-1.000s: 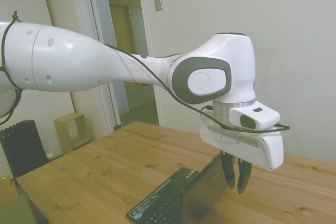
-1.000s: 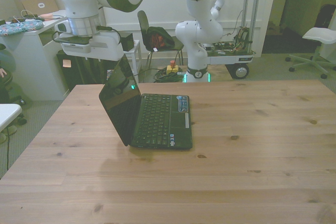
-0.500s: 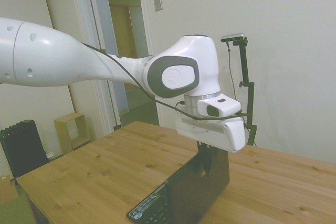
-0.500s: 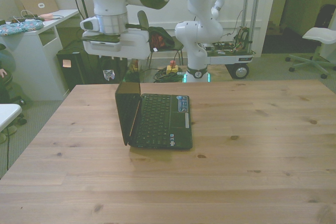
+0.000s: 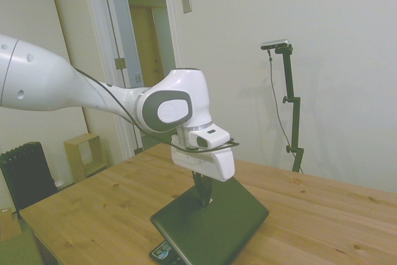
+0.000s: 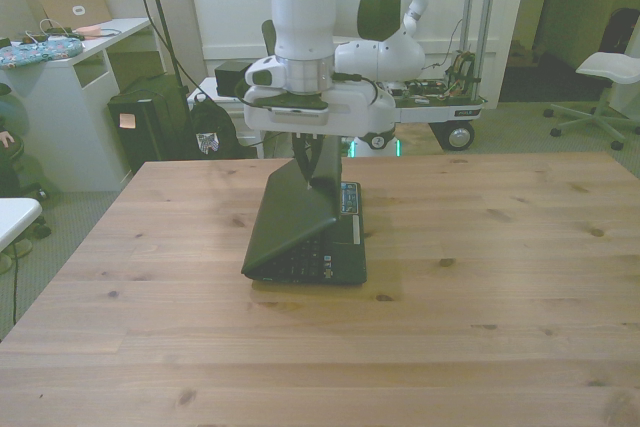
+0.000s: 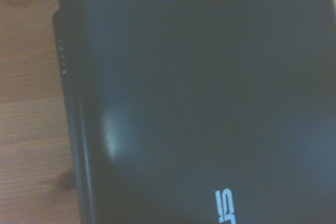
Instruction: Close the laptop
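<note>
The laptop [image 6: 300,232] sits on the wooden surface [image 6: 480,287], towards the front view's left of its middle, with its hinge side at the front view's left. Its plain dark lid [image 5: 214,221] is tilted well down over the keyboard deck [image 6: 340,247] but is not shut: in the front view a wedge of keys and the small bluish stickers [image 6: 327,268] show under the raised edge. The wrist view is filled by the lid's dark back, with pale lettering [image 7: 230,206] near one edge and bare wood beside it.

The pincer [image 5: 203,195] stands upright above the lid, its dark fingertips resting on or just at the lid's outer face. Its fingers look close together and hold nothing, though the arm's white body hides part of them, so how narrow the gap is cannot be told for sure.

The step in hand looks like the last stretch of pressing the lid down. The contact point seems to lie nearer the lid's free edge than the hinge, which is favourable. The risks: the tips could slide off the smooth lid if the push runs sideways rather than downward, leaving it ajar; too hard a push could shove the laptop across the surface or strain the screen once the lid meets the deck.
</note>
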You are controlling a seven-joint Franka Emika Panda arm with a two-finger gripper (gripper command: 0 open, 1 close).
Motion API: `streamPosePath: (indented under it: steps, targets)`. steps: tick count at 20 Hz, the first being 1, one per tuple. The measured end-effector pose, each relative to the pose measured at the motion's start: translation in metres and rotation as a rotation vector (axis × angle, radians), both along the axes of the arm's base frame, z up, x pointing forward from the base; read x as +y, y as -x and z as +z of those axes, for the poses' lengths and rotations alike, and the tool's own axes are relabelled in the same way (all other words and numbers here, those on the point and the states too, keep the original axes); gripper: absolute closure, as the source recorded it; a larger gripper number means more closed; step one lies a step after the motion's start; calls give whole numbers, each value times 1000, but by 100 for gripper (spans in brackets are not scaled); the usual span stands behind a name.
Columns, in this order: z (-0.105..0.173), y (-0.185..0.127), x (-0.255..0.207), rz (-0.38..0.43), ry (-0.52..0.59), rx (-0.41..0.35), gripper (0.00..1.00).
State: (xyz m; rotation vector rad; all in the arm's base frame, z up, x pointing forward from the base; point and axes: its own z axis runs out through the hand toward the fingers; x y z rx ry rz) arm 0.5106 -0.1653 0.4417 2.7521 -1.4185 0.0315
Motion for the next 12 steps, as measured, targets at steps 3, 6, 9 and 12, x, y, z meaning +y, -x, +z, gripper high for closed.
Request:
streamPosePath:
  steps: [3, 6, 9, 12]
  targets:
    - [-24, 5, 2, 1, -4, 12, 100]
    - [-45, 6, -4, -9, -7, 32, 100]
    - [-43, 1, -7, -13, -2, 23, 100]
    - [-15, -5, -3, -2, 8, -19, 0]
